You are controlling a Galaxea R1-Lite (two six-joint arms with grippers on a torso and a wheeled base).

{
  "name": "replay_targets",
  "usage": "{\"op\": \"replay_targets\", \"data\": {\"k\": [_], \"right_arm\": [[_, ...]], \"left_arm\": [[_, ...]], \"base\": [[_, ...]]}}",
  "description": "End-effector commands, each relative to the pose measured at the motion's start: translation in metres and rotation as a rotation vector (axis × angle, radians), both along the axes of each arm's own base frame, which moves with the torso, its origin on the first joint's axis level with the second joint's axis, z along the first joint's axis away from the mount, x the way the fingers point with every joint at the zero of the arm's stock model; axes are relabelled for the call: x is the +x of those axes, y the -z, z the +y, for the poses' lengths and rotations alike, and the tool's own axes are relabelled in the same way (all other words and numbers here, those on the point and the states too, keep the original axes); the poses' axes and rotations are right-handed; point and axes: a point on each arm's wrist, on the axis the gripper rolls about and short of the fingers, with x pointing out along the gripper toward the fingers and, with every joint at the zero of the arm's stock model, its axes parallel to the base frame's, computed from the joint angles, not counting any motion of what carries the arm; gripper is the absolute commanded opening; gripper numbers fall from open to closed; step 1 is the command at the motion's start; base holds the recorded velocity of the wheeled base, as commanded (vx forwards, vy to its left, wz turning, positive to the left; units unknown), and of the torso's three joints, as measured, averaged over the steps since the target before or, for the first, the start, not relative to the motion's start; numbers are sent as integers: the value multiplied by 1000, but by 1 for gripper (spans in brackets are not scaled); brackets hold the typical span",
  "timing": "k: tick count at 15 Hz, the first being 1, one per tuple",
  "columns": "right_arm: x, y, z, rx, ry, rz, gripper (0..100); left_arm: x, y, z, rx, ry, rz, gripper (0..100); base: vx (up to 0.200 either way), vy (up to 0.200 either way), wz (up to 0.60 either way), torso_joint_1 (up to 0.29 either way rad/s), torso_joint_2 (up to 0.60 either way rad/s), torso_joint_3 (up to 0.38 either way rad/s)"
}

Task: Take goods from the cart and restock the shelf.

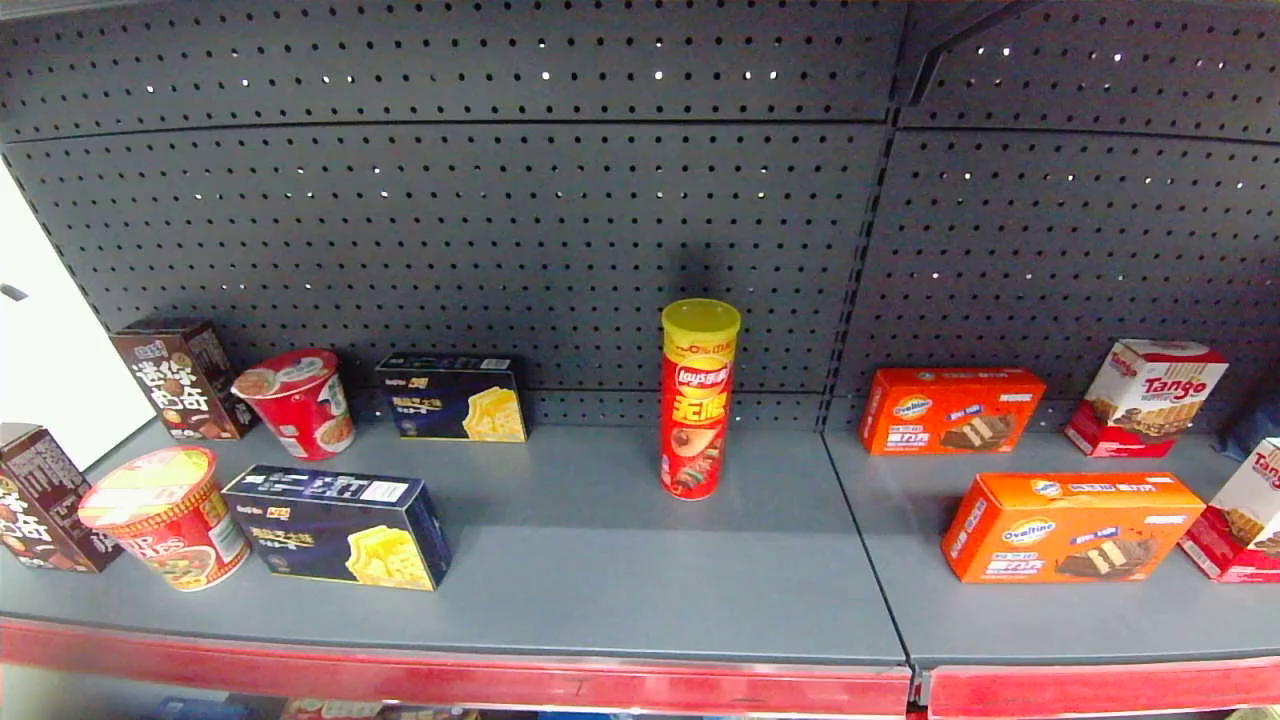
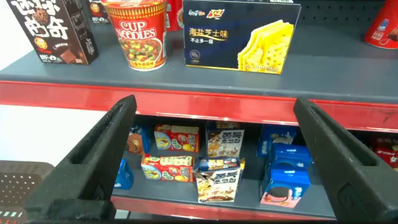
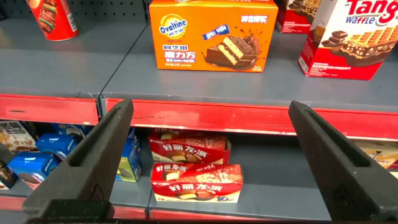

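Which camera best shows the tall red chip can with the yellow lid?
The head view: the chip can stands whole and upright, lid to base. The right wrist view catches just its lower part at the edge; the left wrist view has a red sliver that may be it.

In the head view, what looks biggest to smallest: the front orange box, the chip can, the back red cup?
1. Front orange box, biggest, but it is nearest the camera.
2. Chip can, tall but thin.
3. Back red cup, close to the can, so those two are unsure.
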Motion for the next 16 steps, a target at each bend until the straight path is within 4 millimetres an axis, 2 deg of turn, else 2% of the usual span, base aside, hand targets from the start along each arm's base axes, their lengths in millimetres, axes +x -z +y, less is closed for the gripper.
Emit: {"op": "replay_targets", "data": {"k": [1,16], "right_arm": [[0,0,0,-1,0,1,100],[0,0,0,1,0,-1,100]], "left_arm": [[0,0,0,0,-4,1,100],[0,0,0,-2,-5,1,100]], "base": [[0,0,600,7,2,2],[0,0,600,3,4,3]]}}
